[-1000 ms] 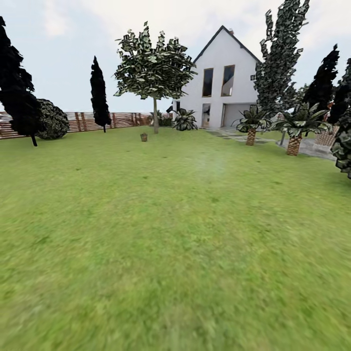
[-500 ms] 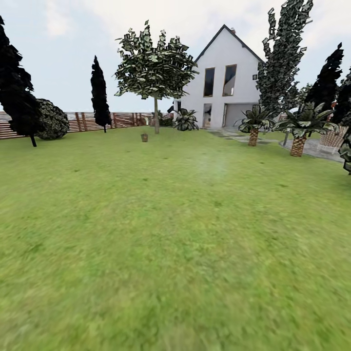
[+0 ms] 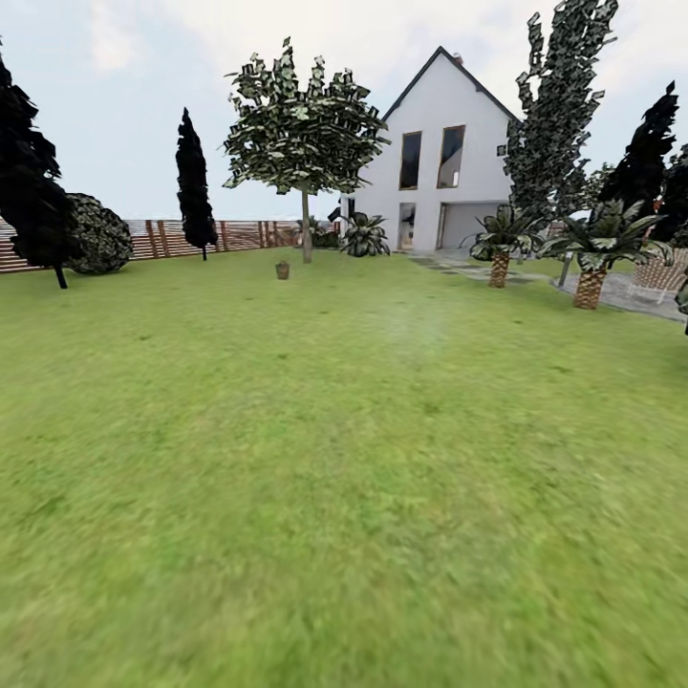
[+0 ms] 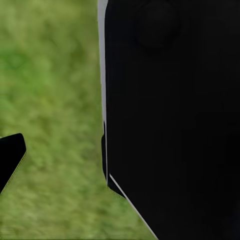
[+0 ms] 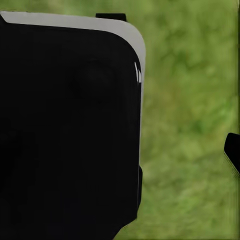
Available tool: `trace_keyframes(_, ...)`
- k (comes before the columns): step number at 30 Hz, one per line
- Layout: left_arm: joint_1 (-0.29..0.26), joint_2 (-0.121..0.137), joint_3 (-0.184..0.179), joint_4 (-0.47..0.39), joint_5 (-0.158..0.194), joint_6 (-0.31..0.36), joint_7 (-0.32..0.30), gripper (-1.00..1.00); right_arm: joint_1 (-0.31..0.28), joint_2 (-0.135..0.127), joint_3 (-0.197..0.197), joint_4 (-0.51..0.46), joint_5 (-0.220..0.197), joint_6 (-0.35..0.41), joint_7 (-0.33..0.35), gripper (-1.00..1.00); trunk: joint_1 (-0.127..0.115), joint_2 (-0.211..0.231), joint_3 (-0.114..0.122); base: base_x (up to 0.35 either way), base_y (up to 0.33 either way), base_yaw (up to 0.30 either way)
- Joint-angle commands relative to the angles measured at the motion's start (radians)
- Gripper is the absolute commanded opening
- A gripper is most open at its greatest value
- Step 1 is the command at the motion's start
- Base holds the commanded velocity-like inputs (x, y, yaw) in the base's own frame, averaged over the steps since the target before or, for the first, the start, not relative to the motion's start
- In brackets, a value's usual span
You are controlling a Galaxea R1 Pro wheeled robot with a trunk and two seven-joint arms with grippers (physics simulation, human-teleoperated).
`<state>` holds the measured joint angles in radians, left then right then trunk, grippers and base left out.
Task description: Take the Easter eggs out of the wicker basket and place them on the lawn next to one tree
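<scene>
The head view looks over a wide lawn [image 3: 344,459] that reaches far ahead. The wicker basket [image 3: 282,270] stands far away on the grass, small and brown, just in front of the tree [image 3: 305,143] with the round crown and thin bare trunk. It is too small to tell if eggs are inside it. Behind the tree there is a white house [image 3: 438,162], and a wooden fence [image 3: 239,234] runs along the far left edge with a dark cypress [image 3: 194,186] before it. Two short palms [image 3: 592,253] stand at the right near a grey path [image 3: 621,291]. Both wrist views show blurred grass beside a large black body; I cannot tell how either end effector stands.
</scene>
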<state>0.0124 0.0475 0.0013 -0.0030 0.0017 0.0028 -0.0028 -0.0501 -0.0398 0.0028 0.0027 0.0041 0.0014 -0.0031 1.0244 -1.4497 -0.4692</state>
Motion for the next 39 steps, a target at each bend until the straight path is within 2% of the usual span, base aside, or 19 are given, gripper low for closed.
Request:
trace_keyframes(1, 0.000, 0.000, 0.000, -0.001, 0.000, 0.000, 0.000, 1.00, -0.001, 0.000, 0.000, 0.000, 0.000, 0.000, 0.000, 1.00, 0.001, 0.000, -0.001, 0.338, 0.000, 0.000)
trace_keyframes(9, 0.000, -0.007, 0.003, -0.020, 0.008, 0.003, 0.001, 1.00, -0.001, -0.005, -0.011, -0.004, -0.011, -0.001, -0.001, 1.00, 0.001, 0.000, -0.001, 0.338, 0.000, 0.000)
trace_keyframes(12, 0.000, -0.010, 0.003, -0.070, 0.036, 0.004, 0.002, 1.00, -0.001, -0.004, -0.012, -0.007, -0.014, -0.004, -0.001, 1.00, 0.001, 0.000, -0.001, 0.340, 0.006, 0.000)
trace_keyframes(14, 0.000, -0.007, 0.003, -0.168, 0.079, 0.030, 0.004, 1.00, -0.001, 0.000, -0.010, -0.017, -0.014, -0.005, -0.001, 1.00, 0.001, 0.000, -0.001, 0.340, 0.020, 0.000)
trace_keyframes(16, 0.000, -0.003, 0.004, -0.294, 0.124, 0.130, 0.004, 1.00, -0.002, 0.004, -0.009, -0.106, -0.009, 0.008, -0.003, 1.00, 0.001, 0.000, -0.001, 0.341, 0.008, 0.000)
trace_keyframes(17, -0.001, 0.002, 0.004, -0.378, 0.153, 0.212, 0.005, 1.00, -0.003, 0.007, -0.008, -0.194, -0.006, 0.036, -0.003, 1.00, 0.001, 0.000, -0.002, 0.341, 0.004, 0.000)
trace_keyframes(18, -0.001, 0.011, 0.007, -0.471, 0.186, 0.311, 0.008, 1.00, -0.003, 0.008, -0.007, -0.301, -0.004, 0.099, -0.004, 1.00, 0.001, 0.000, -0.002, 0.341, 0.003, 0.000)
trace_keyframes(19, -0.003, 0.033, 0.019, -0.623, 0.233, 0.471, 0.012, 1.00, -0.004, 0.008, -0.007, -0.492, -0.001, 0.286, -0.004, 1.00, 0.001, 0.000, -0.002, 0.342, 0.001, 0.000)
trace_keyframes(21, -0.006, 0.060, 0.044, -0.815, 0.273, 0.656, 0.014, 1.00, -0.007, 0.007, -0.006, -0.775, 0.000, 0.616, -0.003, 1.00, 0.001, 0.000, -0.002, 0.342, 0.001, 0.000)
trace_keyframes(22, -0.008, 0.069, 0.066, -0.897, 0.282, 0.726, 0.016, 1.00, -0.009, 0.008, -0.005, -0.916, 0.000, 0.754, -0.002, 1.00, 0.001, 0.000, -0.002, 0.343, 0.000, 0.000)
trace_keyframes(23, -0.009, 0.079, 0.101, -0.992, 0.289, 0.805, 0.018, 1.00, -0.014, 0.009, -0.005, -1.097, 0.000, 0.874, -0.003, 1.00, 0.001, 0.000, -0.002, 0.343, 0.000, 0.000)
trace_keyframes(24, -0.013, 0.089, 0.123, -1.048, 0.293, 0.860, 0.020, 1.00, -0.028, 0.009, -0.004, -1.208, 0.000, 0.933, -0.003, 1.00, 0.001, 0.000, -0.002, 0.343, 0.000, 0.000)
trace_keyframes(26, -0.032, 0.102, 0.136, -1.086, 0.295, 0.906, 0.022, 1.00, -0.043, 0.009, -0.001, -1.274, 0.001, 0.970, -0.003, 1.00, 0.001, 0.000, -0.002, 0.343, 0.000, 0.000)
trace_keyframes(28, -0.066, 0.107, 0.140, -1.125, 0.295, 0.932, 0.023, 1.00, -0.050, 0.009, 0.029, -1.284, 0.008, 0.986, -0.003, 1.00, 0.001, 0.000, -0.002, 0.343, 0.000, 0.000)
trace_keyframes(29, -0.076, 0.108, 0.137, -1.135, 0.294, 0.939, 0.023, 1.00, -0.052, 0.009, 0.055, -1.280, 0.020, 0.990, -0.003, 1.00, 0.001, 0.000, -0.002, 0.343, 0.000, 0.000)
trace_keyframes(31, -0.084, 0.108, 0.138, -1.143, 0.295, 0.944, 0.023, 1.00, -0.053, 0.011, 0.081, -1.277, 0.045, 0.993, -0.003, 1.00, 0.001, 0.000, -0.002, 0.343, 0.000, 0.000)
trace_keyframes(36, -0.087, 0.112, 0.142, -1.147, 0.301, 0.967, 0.017, 1.00, -0.054, 0.016, 0.091, -1.251, 0.069, 0.993, -0.004, 1.00, 0.001, 0.000, -0.002, 0.332, 0.000, 0.000)
trace_keyframes(39, -0.087, 0.129, 0.145, -1.151, 0.300, 0.975, 0.015, 1.00, -0.054, 0.012, 0.086, -1.234, 0.070, 0.993, -0.004, 1.00, 0.001, 0.000, -0.002, 0.318, 0.000, 0.000)
